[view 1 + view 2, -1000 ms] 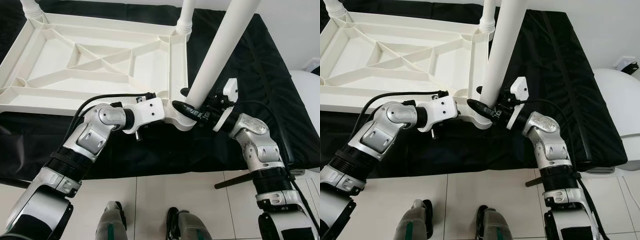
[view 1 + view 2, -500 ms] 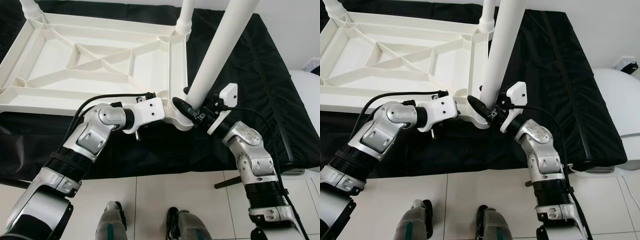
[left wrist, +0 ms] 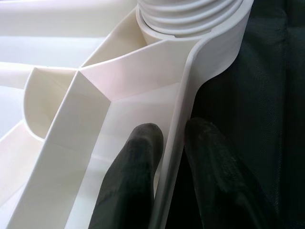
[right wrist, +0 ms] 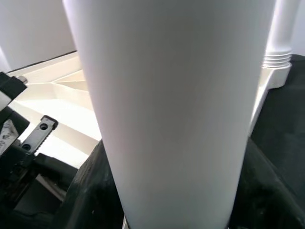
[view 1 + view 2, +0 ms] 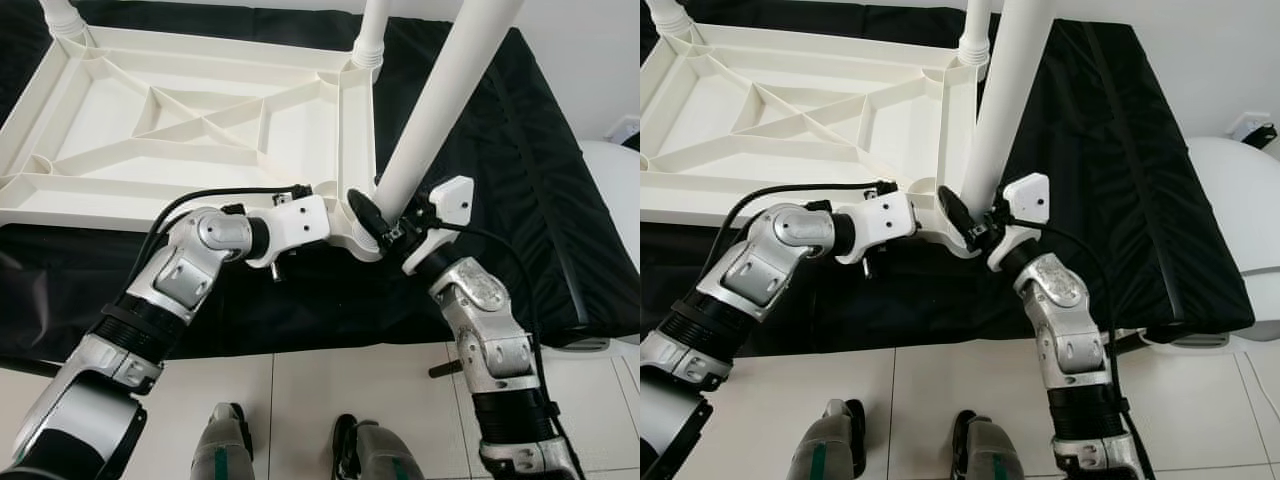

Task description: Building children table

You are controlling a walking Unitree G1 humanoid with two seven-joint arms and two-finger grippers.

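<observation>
**Near-corner leg being seated; two far legs already up**

The white tabletop (image 5: 190, 130) lies upside down on a black padded surface (image 5: 500, 180), ribs facing up. At its two far corners, legs already stand in their sockets (image 5: 368, 40). A third leg (image 5: 435, 110) rises from the threaded socket (image 3: 190, 19) at the near right corner of the tabletop, leaning slightly away from it; by my reading it is still being screwed home. The near left corner shows no leg, so at least one looks to be left.

The right gripper (image 5: 385, 215) reaches in from the right of that socket, forearm bent steeply up, its black fingers closed around the leg's base. The left gripper (image 3: 171, 152) comes along the tabletop's near edge, elbow out, fingers pinching the rim (image 3: 176, 157) just beside the socket to steady it.
</observation>
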